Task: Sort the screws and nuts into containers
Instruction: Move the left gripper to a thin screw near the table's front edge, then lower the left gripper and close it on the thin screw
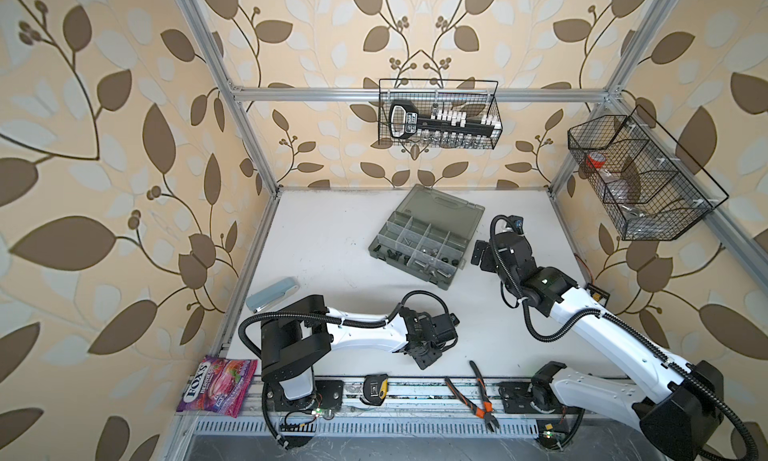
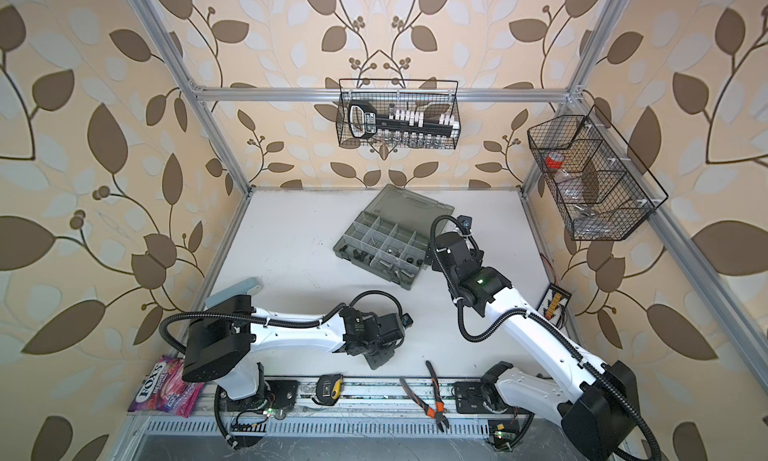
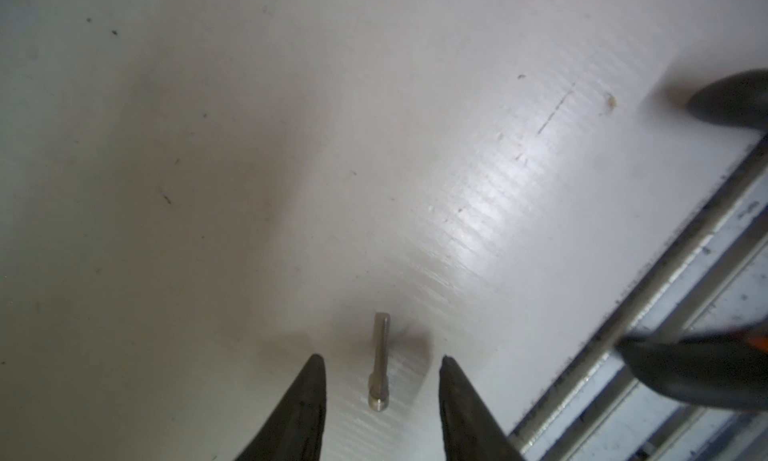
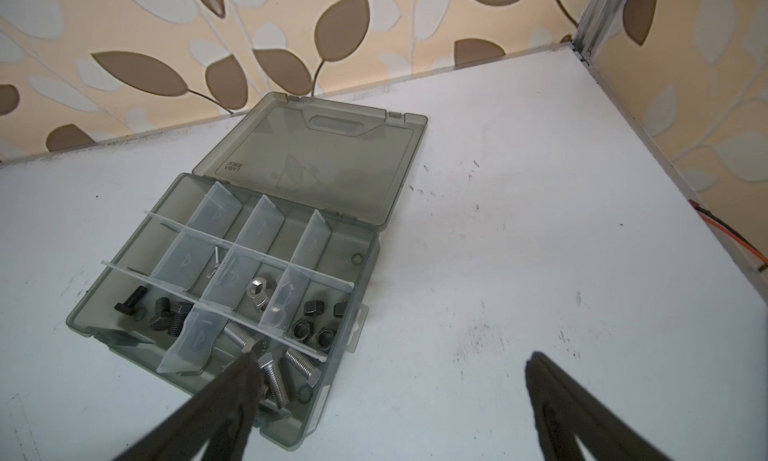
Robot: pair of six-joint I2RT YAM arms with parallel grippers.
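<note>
A thin silver screw [image 3: 381,346] lies flat on the white table between the fingertips of my left gripper [image 3: 382,358]. The jaws stand apart on either side of the screw and do not touch it. In both top views this gripper [image 1: 428,357] [image 2: 376,361] points down near the table's front edge and hides the screw. The grey organiser box [image 1: 376,247] [image 2: 341,247] [image 4: 370,272] lies open, its containers holding black bolts [image 4: 166,313], silver hex bolts [image 4: 276,380], silver nuts [image 4: 257,292] and black nuts [image 4: 311,332]. My right gripper [image 4: 397,351] [image 1: 482,253] is wide open beside the box and holds nothing.
Orange-handled pliers [image 1: 478,396] [image 3: 706,371] and a tape measure [image 1: 376,388] lie on the front rail. A candy bag [image 1: 216,384] and a blue-grey case [image 1: 272,292] sit on the left. Black wire baskets [image 1: 438,114] [image 1: 640,176] hang on the back and right frame.
</note>
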